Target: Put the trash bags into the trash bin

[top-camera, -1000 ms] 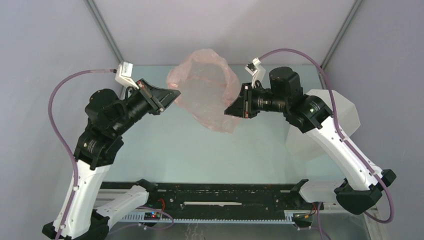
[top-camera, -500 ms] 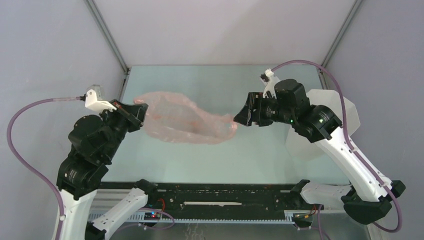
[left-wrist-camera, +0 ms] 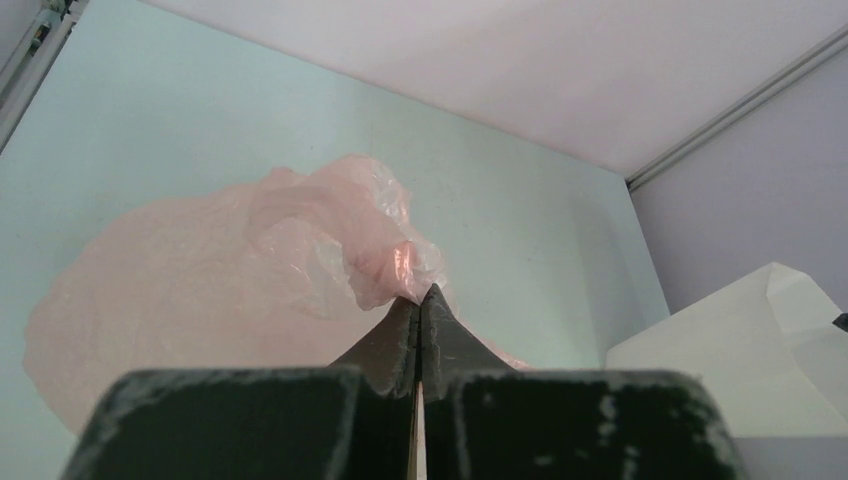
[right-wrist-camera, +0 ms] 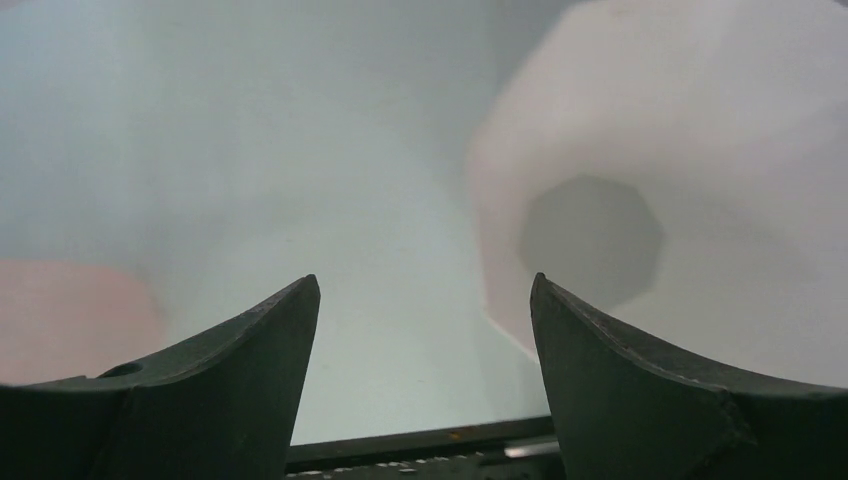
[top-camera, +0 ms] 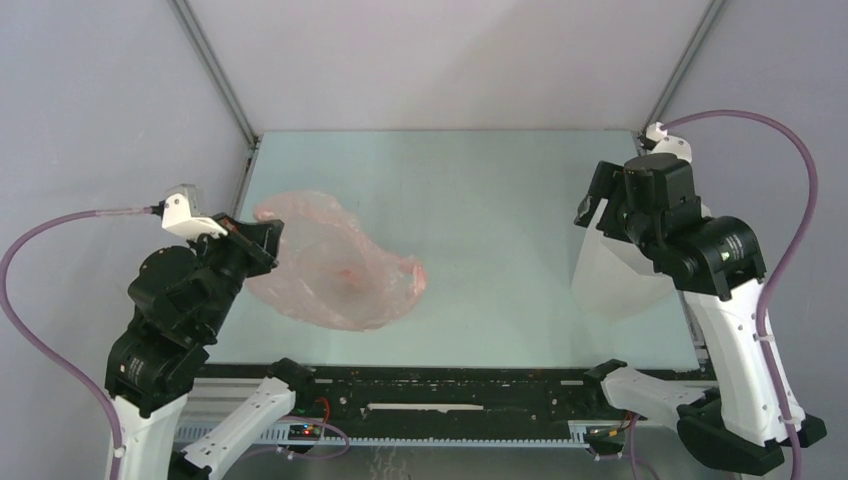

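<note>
The pale-pink trash bag hangs wrinkled over the left half of the table. My left gripper is at its left edge, jaws shut on a pinch of the film. My right gripper is open and holds nothing. It hangs at the far right, over the translucent white trash bin, which the right arm partly hides. In the right wrist view the bin's open mouth faces the camera and shows its octagonal base; the open right gripper is along the bottom of the view. The bag shows blurred at left.
The pale green table is boxed by grey walls with metal corner rails. A black rail runs along the near edge between the arm bases. Purple cables loop off both wrists.
The bag was held up and stretched between both grippers. The right gripper opened, let it go and swung right over the bin. The left arm dropped back left and the bag stayed hanging from its gripper.
</note>
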`<state>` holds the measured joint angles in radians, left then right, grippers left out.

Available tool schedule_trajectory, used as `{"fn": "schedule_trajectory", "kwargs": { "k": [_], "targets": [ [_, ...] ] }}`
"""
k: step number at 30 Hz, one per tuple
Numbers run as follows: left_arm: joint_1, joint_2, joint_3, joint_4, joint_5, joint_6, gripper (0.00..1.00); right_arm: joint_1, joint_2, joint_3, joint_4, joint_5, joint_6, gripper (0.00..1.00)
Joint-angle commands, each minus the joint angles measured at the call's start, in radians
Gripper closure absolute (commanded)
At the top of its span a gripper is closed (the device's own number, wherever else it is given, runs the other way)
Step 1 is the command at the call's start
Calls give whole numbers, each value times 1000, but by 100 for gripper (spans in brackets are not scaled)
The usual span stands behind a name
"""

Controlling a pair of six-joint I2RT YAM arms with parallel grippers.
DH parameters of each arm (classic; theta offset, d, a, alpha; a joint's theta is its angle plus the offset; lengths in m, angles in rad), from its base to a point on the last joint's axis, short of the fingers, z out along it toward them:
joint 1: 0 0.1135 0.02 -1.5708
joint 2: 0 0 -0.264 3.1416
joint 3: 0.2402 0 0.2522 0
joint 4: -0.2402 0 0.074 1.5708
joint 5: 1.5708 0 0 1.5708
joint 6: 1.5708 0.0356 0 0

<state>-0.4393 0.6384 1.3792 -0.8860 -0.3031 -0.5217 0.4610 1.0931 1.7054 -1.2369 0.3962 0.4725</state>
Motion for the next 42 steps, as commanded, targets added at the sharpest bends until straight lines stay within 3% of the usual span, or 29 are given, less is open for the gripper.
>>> {"fn": "schedule_trajectory", "kwargs": {
  "k": [1,7,12,16,22,35,40,42],
  "targets": [
    [-4,-15,-34,10,5,25,100,-53,84,-24,-134,126,-72,15],
    [-4,-24,-38,10,4,17,100,-67,129,-114,-41,31,-126,22],
    [-4,-11,-16,9,-4,22,100,-112,148,-225,18,18,-153,44],
    [-4,9,0,5,-5,20,100,-128,151,-238,59,-41,-185,76],
    [-4,55,33,9,-20,4,100,-73,190,-153,79,-149,-203,100],
    [-4,142,219,-66,-100,-30,100,294,513,80,144,-234,-187,100],
    [-4,139,283,-88,-142,-22,100,380,600,163,133,-275,-205,100],
    [-4,144,315,-99,-156,-36,100,394,623,214,102,-286,-203,93]
  ]
}}
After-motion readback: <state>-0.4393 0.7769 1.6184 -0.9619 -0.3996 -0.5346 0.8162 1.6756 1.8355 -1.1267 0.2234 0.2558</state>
